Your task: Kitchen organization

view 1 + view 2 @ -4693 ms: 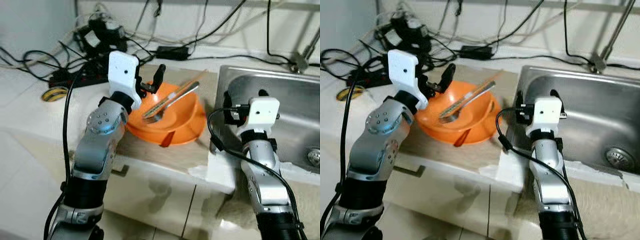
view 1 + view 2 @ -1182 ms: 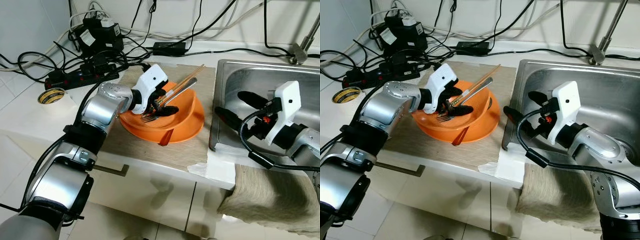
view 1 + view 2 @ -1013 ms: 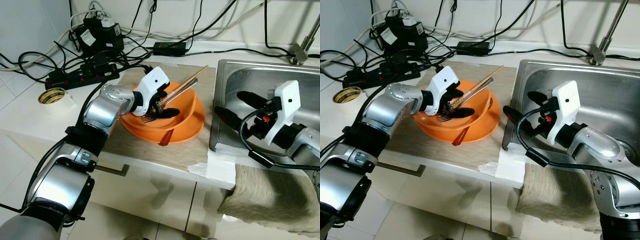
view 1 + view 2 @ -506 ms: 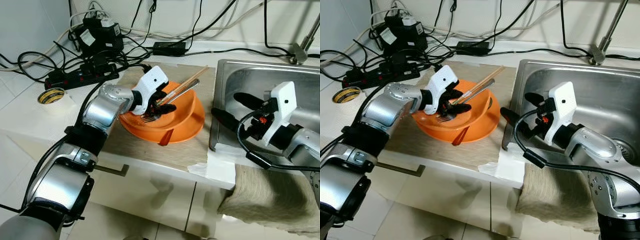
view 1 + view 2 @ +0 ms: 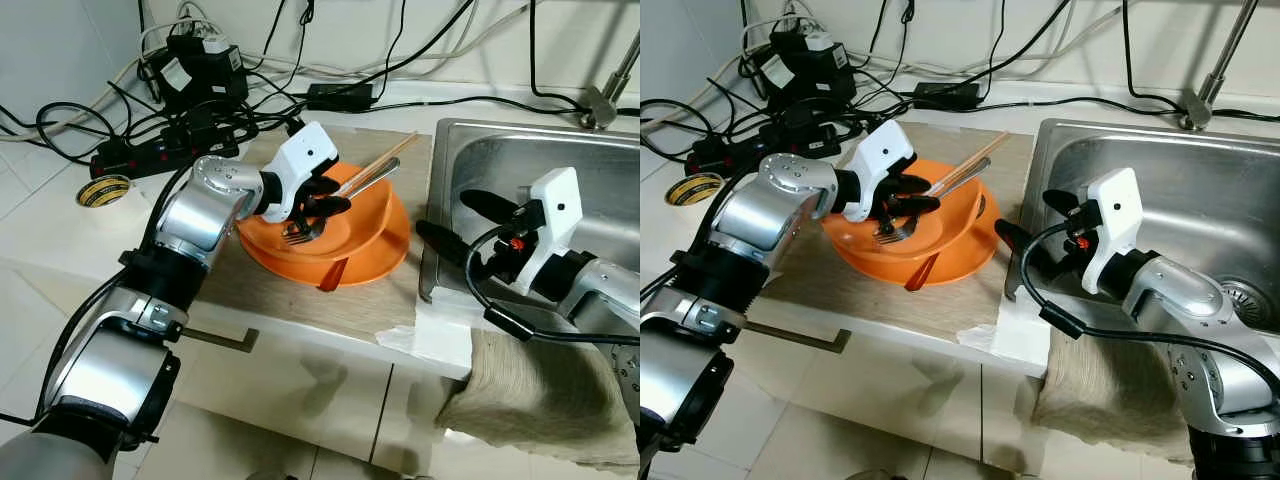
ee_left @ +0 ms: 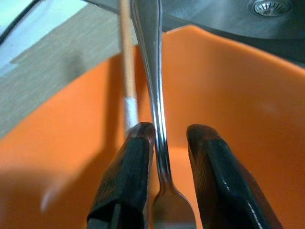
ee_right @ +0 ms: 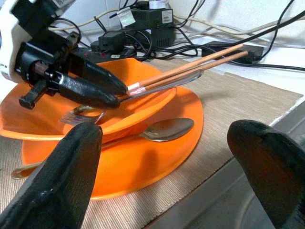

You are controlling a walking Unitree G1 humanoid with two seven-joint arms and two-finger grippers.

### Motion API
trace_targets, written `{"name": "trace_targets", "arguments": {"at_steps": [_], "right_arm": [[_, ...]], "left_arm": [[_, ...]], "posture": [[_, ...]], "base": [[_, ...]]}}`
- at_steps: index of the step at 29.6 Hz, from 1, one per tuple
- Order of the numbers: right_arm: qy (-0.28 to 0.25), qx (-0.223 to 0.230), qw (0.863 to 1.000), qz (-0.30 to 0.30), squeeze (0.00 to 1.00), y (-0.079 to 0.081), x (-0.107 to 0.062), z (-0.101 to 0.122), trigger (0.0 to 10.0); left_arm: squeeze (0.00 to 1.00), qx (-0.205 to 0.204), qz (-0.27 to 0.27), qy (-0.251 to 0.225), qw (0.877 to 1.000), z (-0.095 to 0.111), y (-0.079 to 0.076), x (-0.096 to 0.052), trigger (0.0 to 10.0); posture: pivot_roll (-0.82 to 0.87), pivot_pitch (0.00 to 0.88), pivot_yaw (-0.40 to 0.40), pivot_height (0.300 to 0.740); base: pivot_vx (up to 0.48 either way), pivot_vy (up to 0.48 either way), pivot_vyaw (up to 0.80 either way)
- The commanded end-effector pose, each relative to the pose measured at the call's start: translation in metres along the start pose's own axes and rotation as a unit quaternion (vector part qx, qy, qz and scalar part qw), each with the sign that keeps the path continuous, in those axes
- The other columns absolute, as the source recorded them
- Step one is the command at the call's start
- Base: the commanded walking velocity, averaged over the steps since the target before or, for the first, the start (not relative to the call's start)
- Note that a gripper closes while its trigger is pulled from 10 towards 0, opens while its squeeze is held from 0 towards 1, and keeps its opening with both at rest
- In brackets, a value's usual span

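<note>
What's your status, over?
Left gripper partly open around fork in bowl. Right gripper open at sink edge. Chopsticks beside fork.

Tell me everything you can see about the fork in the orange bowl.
The fork is shiny silver metal with a long slim handle. It lies slanted in the orange bowl, tines low inside it, handle rising over the far rim toward the sink. The left gripper has its black fingers on either side of the neck just above the tines; one finger touches it. Wooden chopsticks lie alongside the handle.
</note>
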State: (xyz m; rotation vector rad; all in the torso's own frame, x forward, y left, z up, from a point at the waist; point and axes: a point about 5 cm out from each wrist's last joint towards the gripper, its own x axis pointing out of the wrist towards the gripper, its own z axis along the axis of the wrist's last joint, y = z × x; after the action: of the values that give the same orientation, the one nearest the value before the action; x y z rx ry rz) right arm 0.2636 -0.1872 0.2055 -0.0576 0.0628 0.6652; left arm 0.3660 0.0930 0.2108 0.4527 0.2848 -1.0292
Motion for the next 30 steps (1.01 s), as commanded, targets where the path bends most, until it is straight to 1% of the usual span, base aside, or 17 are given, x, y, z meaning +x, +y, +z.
{"name": "trace_targets", "arguments": {"at_steps": [1, 3, 4, 5, 6, 9, 11, 12, 16, 17, 23, 30], "right_arm": [[-0.005, -0.005, 1.0, -0.003, 0.0, 0.0, 0.001, 0.002, 10.0], [-0.004, -0.005, 1.0, -0.004, 0.0, 0.0, 0.001, 0.001, 10.0], [-0.004, -0.006, 1.0, -0.004, 0.0, 0.0, 0.001, 0.001, 10.0], [-0.005, -0.007, 1.0, -0.005, 0.0, 0.0, 0.001, 0.001, 10.0], [-0.005, -0.007, 1.0, -0.005, 0.0, 0.0, 0.001, 0.001, 10.0], [-0.005, -0.009, 1.0, -0.004, 0.0, 0.001, 0.001, 0.002, 10.0], [-0.004, -0.01, 1.0, -0.004, 0.0, 0.001, 0.001, 0.001, 10.0], [-0.003, -0.011, 1.0, -0.005, 0.0, 0.0, 0.0, 0.001, 10.0], [-0.003, -0.011, 1.0, -0.005, 0.0, 0.0, 0.0, 0.001, 10.0], [-0.002, -0.011, 1.0, -0.006, 0.0, 0.001, 0.001, -0.001, 10.0], [0.002, -0.008, 1.0, -0.003, 0.0, 0.003, 0.001, -0.003, 10.0], [0.001, -0.012, 1.0, 0.009, 0.0, 0.005, 0.0, 0.002, 10.0]], "left_arm": [[0.0, 0.009, 0.006, 0.012, 1.0, -0.003, 0.002, -0.001, 0.0], [0.0, 0.01, 0.007, 0.013, 1.0, -0.003, 0.002, -0.001, 0.0], [0.0, 0.018, 0.015, 0.017, 1.0, -0.003, 0.003, -0.001, 6.6], [0.0, 0.021, 0.017, 0.019, 0.999, -0.003, 0.003, -0.001, 6.6], [0.0, 0.021, 0.018, 0.02, 0.999, -0.003, 0.003, -0.001, 10.0], [0.0, 0.019, 0.025, 0.019, 0.999, -0.003, 0.005, -0.001, 10.0], [0.0, 0.017, 0.037, 0.012, 0.999, 0.001, 0.007, -0.001, 10.0], [0.0, 0.015, 0.046, 0.002, 0.999, 0.006, 0.01, -0.003, 10.0], [0.0, 0.016, 0.053, -0.006, 0.998, 0.01, 0.012, -0.005, 10.0], [1.0, 0.02, 0.064, -0.009, 0.998, 0.011, 0.015, -0.004, 10.0], [1.0, 0.015, 0.068, -0.008, 0.998, 0.008, 0.013, -0.003, 10.0], [1.0, 0.007, 0.072, 0.003, 0.997, 0.002, 0.015, -0.001, 10.0]], "posture": [[-0.05, 0.0, 0.097, 0.74], [-0.05, 0.0, 0.097, 0.74], [-0.06, 0.0, 0.099, 0.74], [-0.06, 0.0, 0.099, 0.74], [-0.06, 0.0, 0.099, 0.74], [-0.06, 0.0, 0.099, 0.74], [-0.06, 0.0, 0.099, 0.74], [-0.06, 0.0, 0.099, 0.74], [-0.06, 0.0, 0.098, 0.74], [-0.06, 0.0, 0.097, 0.74], [-0.06, 0.0, 0.096, 0.74], [-0.06, 0.0, 0.095, 0.74]], "base": [[0.0, 0.0, 0.0], [0.0, 0.0, 0.0], [0.0, 0.0, 0.0], [0.0, 0.0, 0.0], [0.0, 0.0, 0.0], [0.0, 0.0, 0.0], [0.0, 0.0, 0.0], [0.0, 0.0, 0.0], [0.0, 0.0, 0.0], [0.0, 0.0, 0.0], [0.0, 0.0, 0.0], [0.0, 0.0, 0.0]]}}
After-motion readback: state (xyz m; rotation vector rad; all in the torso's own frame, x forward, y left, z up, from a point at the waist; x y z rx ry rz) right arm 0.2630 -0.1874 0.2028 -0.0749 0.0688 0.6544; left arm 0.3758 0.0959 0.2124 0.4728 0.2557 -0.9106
